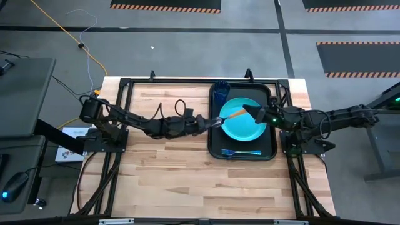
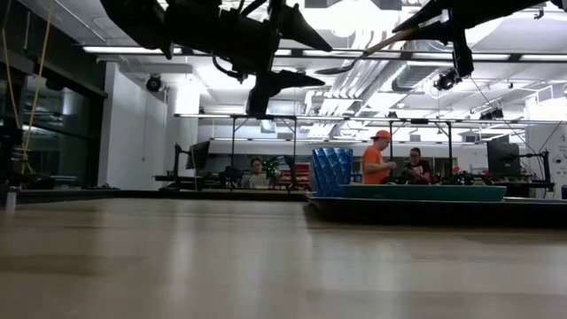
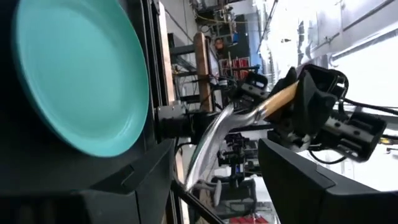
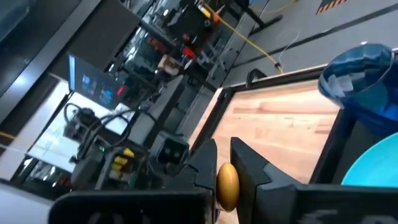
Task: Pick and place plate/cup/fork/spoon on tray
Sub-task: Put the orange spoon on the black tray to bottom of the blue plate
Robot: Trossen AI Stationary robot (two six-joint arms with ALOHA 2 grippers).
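Note:
The spoon (image 1: 234, 114), with a silver bowl and a yellow-orange handle, hangs in the air above the turquoise plate (image 1: 245, 128). The plate lies on the black tray (image 1: 273, 145). My right gripper (image 1: 249, 111) is shut on the spoon's handle. My left gripper (image 1: 219, 120) is open; its fingers (image 3: 292, 180) stand on either side of the spoon's bowl end (image 3: 202, 168) and I see no touch. The dark-blue cup (image 1: 222, 92) stands upright in the tray's far left corner. The blue fork (image 1: 240, 152) lies on the tray by its near rim. My right gripper pinches the spoon's yellow handle (image 4: 227, 180) between its two fingers, close to the handle's free end. The fingers come about level from the table's right and lie along the spoon. The spoon is lifted clear above the plate, and its silver bowl end (image 2: 332, 69) slopes down toward my left gripper.
Bare wooden table (image 1: 162, 169) lies left of and in front of the tray. The black frame rails (image 1: 125, 112) run along the table's edges. People sit at benches (image 2: 381, 159) in the room behind the table.

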